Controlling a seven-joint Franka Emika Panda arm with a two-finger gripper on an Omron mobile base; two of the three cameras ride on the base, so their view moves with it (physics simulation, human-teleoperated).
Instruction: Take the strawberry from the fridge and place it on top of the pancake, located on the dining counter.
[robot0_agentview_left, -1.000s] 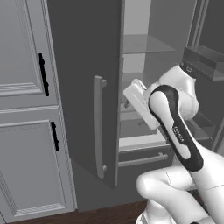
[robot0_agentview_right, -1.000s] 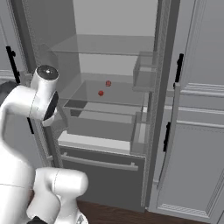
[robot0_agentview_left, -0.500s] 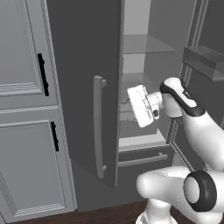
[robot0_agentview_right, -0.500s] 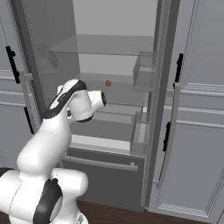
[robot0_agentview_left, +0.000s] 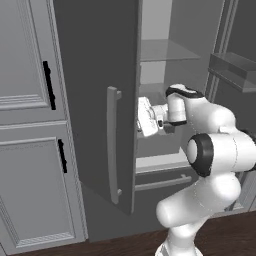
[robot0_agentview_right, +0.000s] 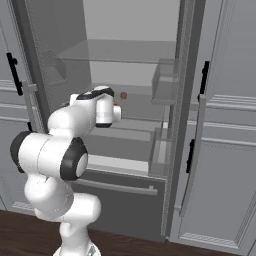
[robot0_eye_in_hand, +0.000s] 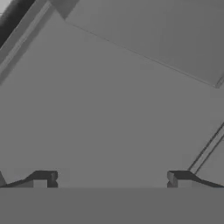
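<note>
**Arm reaching into the open fridge, strawberry on the shelf beyond**

While the arm (robot0_agentview_right: 55, 150) rises from the wood floor (robot0_agentview_right: 130, 245) nearest the cameras, its forearm bends forward into the opening of the fridge (robot0_agentview_left: 100, 75). In the left base view the left door (robot0_agentview_left: 95, 100) stands swung out toward the camera, its pale bar handle (robot0_agentview_left: 113, 142) facing us, and the white hand reaches past the door's inner edge at middle height. The end effector (robot0_eye_in_hand: 111, 180) shows in the hand view as two dark finger tips (robot0_eye_in_hand: 43, 178) set wide apart, with nothing between them; ahead of them lies plain grey fridge surface crossed by slanting edges.

Beside the left door hang pale grey panelled cabinets (robot0_agentview_left: 30, 125) with black handles (robot0_agentview_left: 48, 85). In the right base view the right door (robot0_agentview_right: 200, 125) is open too, carrying clear bins (robot0_agentview_right: 165, 85) on its inner side, with more cabinets (robot0_agentview_right: 235, 140) beyond it.

Below the hand, the closed bottom drawer (robot0_agentview_right: 120, 195) carries a long pale handle. Farther in, clear shelves (robot0_agentview_right: 115, 52) span the pale interior. The strawberry (robot0_agentview_right: 123, 95) sits on the middle shelf, a small red dot just past the wrist, near it but not touching. A second speck of red shows right beside the wrist; what it is cannot be told.
</note>
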